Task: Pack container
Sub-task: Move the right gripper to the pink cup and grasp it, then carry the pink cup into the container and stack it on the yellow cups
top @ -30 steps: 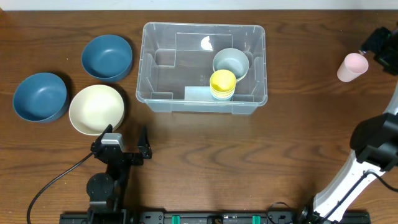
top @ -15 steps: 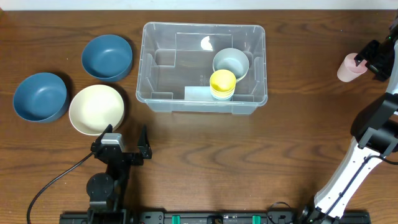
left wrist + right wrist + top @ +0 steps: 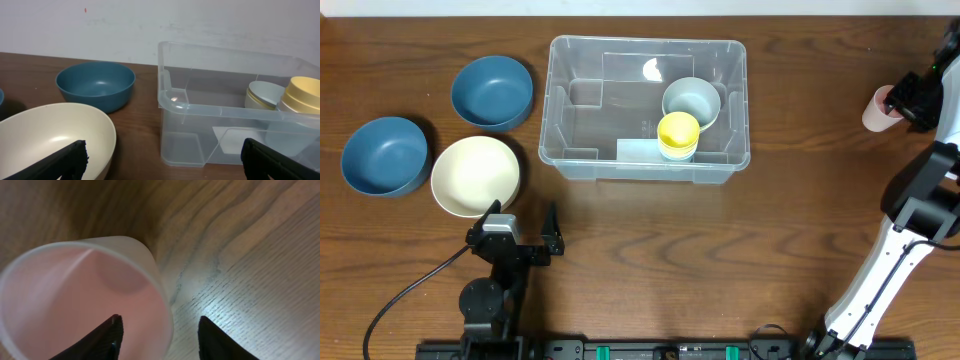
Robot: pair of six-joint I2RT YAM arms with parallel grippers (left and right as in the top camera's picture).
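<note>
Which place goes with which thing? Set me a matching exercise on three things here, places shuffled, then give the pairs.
Things:
1. yellow cup
2. cream bowl
3. pink cup

Places:
A. at the right pincer
B. inside the bin
C. outside, left of the bin

Pairs: 1-B; 2-C; 3-A

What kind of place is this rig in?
Likely a robotics lab bench, not a home: a bare wooden table, a plain white wall behind it, and a robot arm rising from a black base rail.
</note>
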